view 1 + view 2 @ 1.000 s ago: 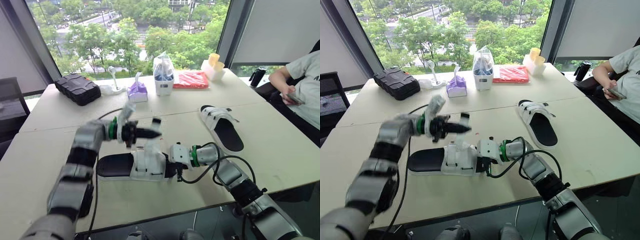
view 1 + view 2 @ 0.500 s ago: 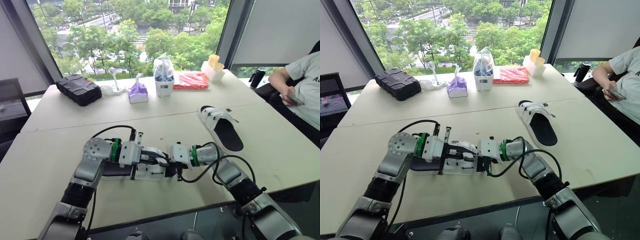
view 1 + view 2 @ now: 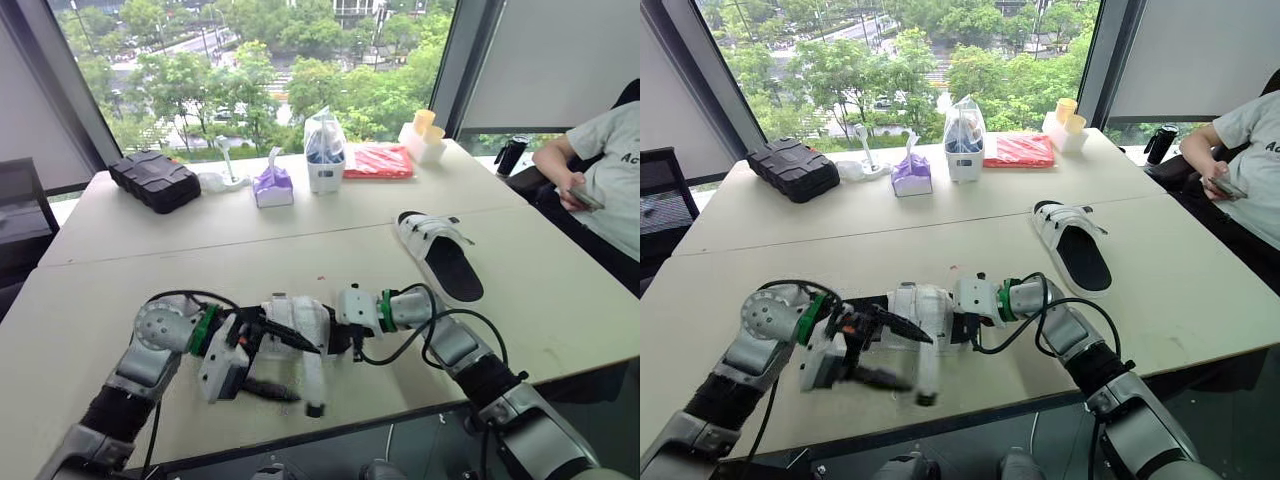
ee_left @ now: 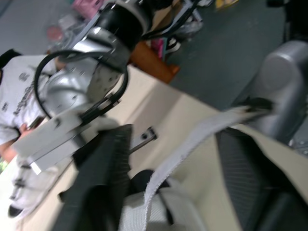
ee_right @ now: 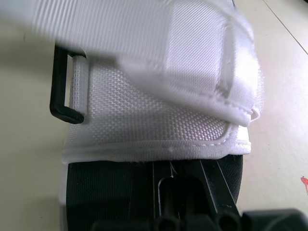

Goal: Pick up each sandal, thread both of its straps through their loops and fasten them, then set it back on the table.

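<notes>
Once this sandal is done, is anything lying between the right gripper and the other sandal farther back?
Nothing visible does. Only bare table lies between the right gripper, which is at the near sandal, and the far sandal.

Left gripper (image 3: 303, 372) fingers seemingly spread.

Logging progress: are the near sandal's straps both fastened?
Not both: one strap trails off the sandal toward the table edge, its end free; the other, cannot tell.

Bright daylight from the windows (image 3: 250, 60) throws soft shadows across the table (image 3: 120, 290).
</notes>
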Controlling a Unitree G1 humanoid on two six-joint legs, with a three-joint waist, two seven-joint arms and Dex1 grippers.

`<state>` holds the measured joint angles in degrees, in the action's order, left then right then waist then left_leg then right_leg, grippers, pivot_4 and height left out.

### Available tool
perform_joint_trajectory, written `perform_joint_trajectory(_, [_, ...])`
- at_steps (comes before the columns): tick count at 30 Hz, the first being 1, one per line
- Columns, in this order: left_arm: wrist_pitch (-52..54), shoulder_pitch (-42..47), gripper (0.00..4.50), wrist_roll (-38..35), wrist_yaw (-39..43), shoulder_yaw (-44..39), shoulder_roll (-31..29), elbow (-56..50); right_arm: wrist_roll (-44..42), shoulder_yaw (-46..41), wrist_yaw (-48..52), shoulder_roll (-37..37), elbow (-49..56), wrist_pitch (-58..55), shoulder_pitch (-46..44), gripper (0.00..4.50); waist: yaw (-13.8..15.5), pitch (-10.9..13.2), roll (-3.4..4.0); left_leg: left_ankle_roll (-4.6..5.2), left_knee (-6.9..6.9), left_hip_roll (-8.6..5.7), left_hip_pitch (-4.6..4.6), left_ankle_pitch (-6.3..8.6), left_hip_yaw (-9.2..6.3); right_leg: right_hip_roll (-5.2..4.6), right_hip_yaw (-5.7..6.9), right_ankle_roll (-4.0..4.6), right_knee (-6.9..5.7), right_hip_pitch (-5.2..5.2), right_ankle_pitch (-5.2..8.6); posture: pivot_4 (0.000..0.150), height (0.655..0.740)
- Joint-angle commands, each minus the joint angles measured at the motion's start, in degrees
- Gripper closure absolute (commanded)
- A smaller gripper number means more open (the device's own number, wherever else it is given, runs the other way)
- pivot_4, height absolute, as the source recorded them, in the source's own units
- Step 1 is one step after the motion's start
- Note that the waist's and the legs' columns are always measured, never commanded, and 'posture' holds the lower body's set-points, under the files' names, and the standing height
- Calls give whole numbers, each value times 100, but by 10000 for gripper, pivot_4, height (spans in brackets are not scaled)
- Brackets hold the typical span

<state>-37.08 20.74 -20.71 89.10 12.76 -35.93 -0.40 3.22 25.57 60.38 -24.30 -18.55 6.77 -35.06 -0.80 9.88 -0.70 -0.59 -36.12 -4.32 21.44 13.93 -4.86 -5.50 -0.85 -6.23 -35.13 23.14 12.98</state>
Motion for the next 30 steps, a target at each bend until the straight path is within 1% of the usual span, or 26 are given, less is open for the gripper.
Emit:
perform_joint_trajectory(1, [18, -787, 1443, -447, 227, -17, -603, -821, 403, 251, 80, -89, -528, -114, 164, 45000, 17, -4, -4, 0, 0, 0, 0, 0, -2, 1, 1, 2, 0, -1, 1, 1500, 7400])
perform_joint_trajectory(3, [-8, -1281, 301, -555, 315, -79, -947, -1085, 408, 260, 82, -76, -563, -93, 146, 45000, -54, -12, 7, 2, 8, 7, -2, 2, 8, 2, -6, 9, 1, 8, 5, 1500, 7400])
perform_joint_trajectory(6, [-105, -1997, 301, -584, 277, -384, -1455, -1130, 405, 277, 79, -41, -632, -48, 109, 45000, -3, -16, -1, 9, 25, 16, -4, 6, 12, -2, -8, 19, -1, 17, 11, 1500, 7400])
perform_joint_trajectory(8, [-8, -2173, 301, -562, 114, -515, -1588, -1071, 412, 277, 87, -28, -670, -16, 97, 45000, 11, -17, -1, 8, 19, 18, -6, 6, 5, -3, -6, 35, -1, 14, 20, 1500, 7400])
perform_joint_trajectory(12, [908, -2423, 301, -607, -518, -763, -1679, -1101, 427, 281, 90, 4, -748, 38, 70, 45000, 0, -24, -5, -4, 8, 21, -6, 14, 2, -6, -12, 15, 0, -6, 39, 1500, 7400])
perform_joint_trajectory(13, [1330, -2510, 301, -672, -693, -786, -1735, -1205, 431, 282, 90, 12, -767, 51, 61, 45000, -7, -25, -6, -4, 9, 21, -7, 13, 1, -6, -12, 14, 0, -5, 39, 1500, 7400])
perform_joint_trajectory(14, [2218, -2687, 301, -886, -971, -730, -1899, -1445, 436, 284, 90, 31, -811, 67, 30, 45000, -15, -26, -10, 4, 12, 21, -6, 9, 2, -6, -12, 14, 0, -1, 40, 1500, 7400])
perform_joint_trajectory(16, [3331, -2896, 301, -1147, -1298, -687, -2088, -1792, 439, 288, 90, 51, -866, 91, -10, 45000, -27, -25, -7, 7, 22, 21, -3, 7, 1, -5, -10, 11, -2, 10, 42, 1500, 7400])
perform_joint_trajectory(18, [4995, -3126, 301, -2109, -1535, -594, -2423, -2129, 429, 286, 96, 65, -890, 99, -35, 45000, -32, -24, -8, 8, 27, 21, -3, 7, 2, 0, -5, 6, -8, 15, 45, 1500, 7400])
perform_joint_trajectory(19, [5860, -3093, 301, -2665, -1856, -539, -2411, -2205, 427, 287, 102, 64, -893, 102, -43, 45000, -34, -24, -6, 8, 27, 22, -5, 7, 1, 3, -1, 5, -10, 14, 46, 1500, 7400])
perform_joint_trajectory(20, [6453, -3051, 301, -3034, -2092, -526, -2378, -2257, 425, 288, 107, 64, -892, 101, -49, 45000, -36, -24, 2, 8, 27, 22, -6, 7, 2, 6, -1, 4, -11, 14, 46, 1500, 7400])
perform_joint_trajectory(21, [6806, -2993, 301, -3222, -2260, -556, -2317, -2295, 426, 288, 110, 64, -892, 102, -53, 45000, -35, -24, 3, 9, 26, 21, -10, 6, 2, 11, -1, 3, -12, 10, 47, 1500, 7400])
perform_joint_trajectory(23, [7653, -2609, 301, -3850, -2727, -499, -1995, -2311, 414, 285, 125, 62, -861, 74, -42, 45000, -25, -23, 0, 8, 18, 23, -15, 6, -5, 13, 1, 2, -13, 8, 47, 1500, 7400])
perform_joint_trajectory(27, [8491, -2061, 301, -4202, -3892, -511, -1035, -2138, 410, 271, 138, 39, -819, 46, -18, 45000, -14, -29, -7, 6, 7, 22, -18, 7, -12, 8, 0, 3, -13, 1, 47, 1500, 7400])
perform_joint_trajectory(28, [8619, -1964, 301, -4207, -4110, -531, -838, -2078, 411, 270, 142, 31, -806, 40, -13, 45000, -11, -30, -6, 6, 8, 22, -17, 7, -11, 7, 0, 4, -12, -1, 45, 1500, 7400])
perform_joint_trajectory(30, [8656, -1816, 301, -3970, -4421, -484, -434, -1957, 409, 268, 151, 20, -785, 30, -2, 45000, -9, -31, -7, 6, 13, 19, -14, 7, -8, 6, -1, 28, -12, -3, 29, 1500, 7400])
